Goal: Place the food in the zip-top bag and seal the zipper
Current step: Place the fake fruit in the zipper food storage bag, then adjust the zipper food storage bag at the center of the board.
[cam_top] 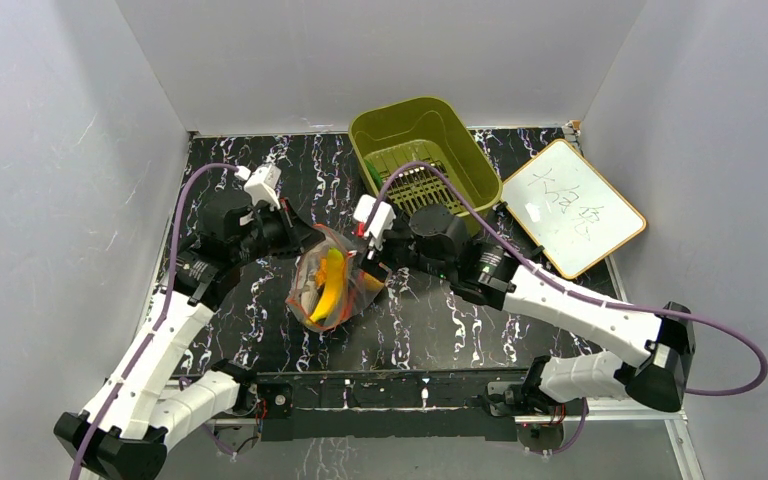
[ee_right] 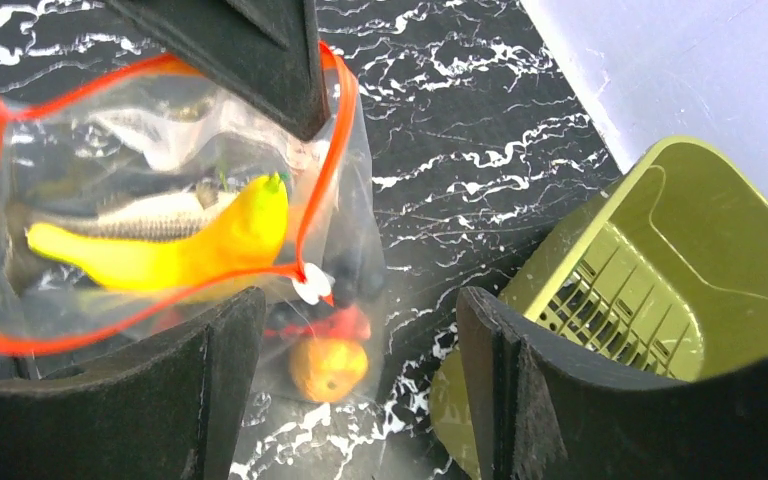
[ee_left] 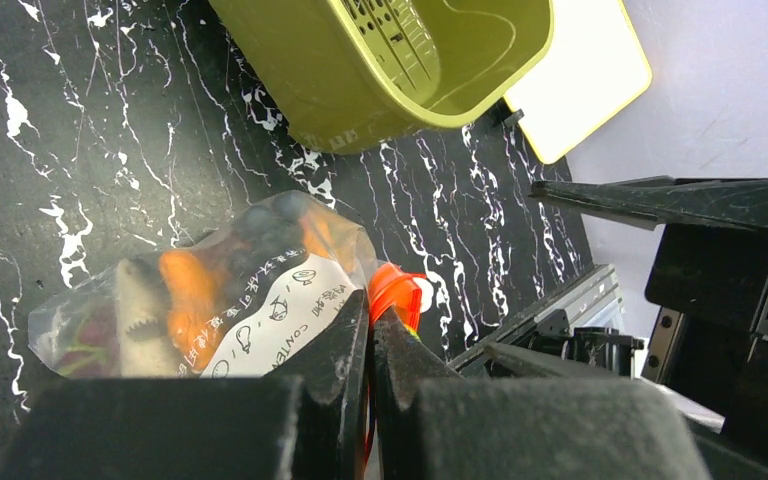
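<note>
Though some food looks to be still in the basket, I reckon sealing is what's next, and that explains the pose. My left gripper [ee_left: 370, 315] is pinched tight on the zipper [ee_left: 395, 290] at one end of the bag [ee_right: 70, 190]. My guess is it's anchoring that end and holding the rim up, so the other hand has something to pull against.

My right gripper [ee_right: 360, 310] is spread wide with nothing in it, hanging over the opposite end of the mouth. From its wrist view the red strip makes an open loop, so the mouth isn't shut yet.

Where stuff is: the bag lies mid-table [cam_top: 440, 320], right between my two grippers. The banana [ee_right: 170, 255] sits just under the mouth. The orange [ee_right: 328, 368] is further down behind the plastic, with something red just above it, maybe the chili. The little white slider [ee_right: 311, 286] rides the strip in the gap between my right fingers, closer to one of them. I can't tell if it's touching. The basket [ee_right: 660, 280] is off behind, apart from the bag.

So I'd say the right hand wants to close on that slider end next, but that's only my read.
</note>
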`<state>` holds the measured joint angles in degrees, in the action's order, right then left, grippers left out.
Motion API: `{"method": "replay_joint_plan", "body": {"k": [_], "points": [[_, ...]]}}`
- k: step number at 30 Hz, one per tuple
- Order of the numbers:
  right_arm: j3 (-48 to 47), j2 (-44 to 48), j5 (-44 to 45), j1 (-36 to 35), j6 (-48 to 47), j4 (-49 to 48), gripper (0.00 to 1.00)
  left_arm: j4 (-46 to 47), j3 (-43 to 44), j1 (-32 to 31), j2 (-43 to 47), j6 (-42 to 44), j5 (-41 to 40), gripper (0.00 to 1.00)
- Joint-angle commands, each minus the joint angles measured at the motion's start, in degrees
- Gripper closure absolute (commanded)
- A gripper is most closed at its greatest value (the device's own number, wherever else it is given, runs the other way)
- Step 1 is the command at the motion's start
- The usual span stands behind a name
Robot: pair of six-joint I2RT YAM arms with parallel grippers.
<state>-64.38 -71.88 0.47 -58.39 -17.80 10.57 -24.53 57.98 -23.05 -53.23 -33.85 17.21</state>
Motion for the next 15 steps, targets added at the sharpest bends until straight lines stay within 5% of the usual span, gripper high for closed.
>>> {"method": "replay_joint_plan", "body": {"k": [1, 15], "points": [[-2.54, 2.68, -3.02, 0.13, -9.59, 4.99, 0.36, 0.47, 0.71, -0.07, 2.79, 3.11, 2.87, 1.00], [3.48, 3.16, -7.08, 0.20, -13.14, -1.94, 0.43, -0.33, 1.97, -0.07, 2.96, 3.88, 6.30, 1.00]]}}
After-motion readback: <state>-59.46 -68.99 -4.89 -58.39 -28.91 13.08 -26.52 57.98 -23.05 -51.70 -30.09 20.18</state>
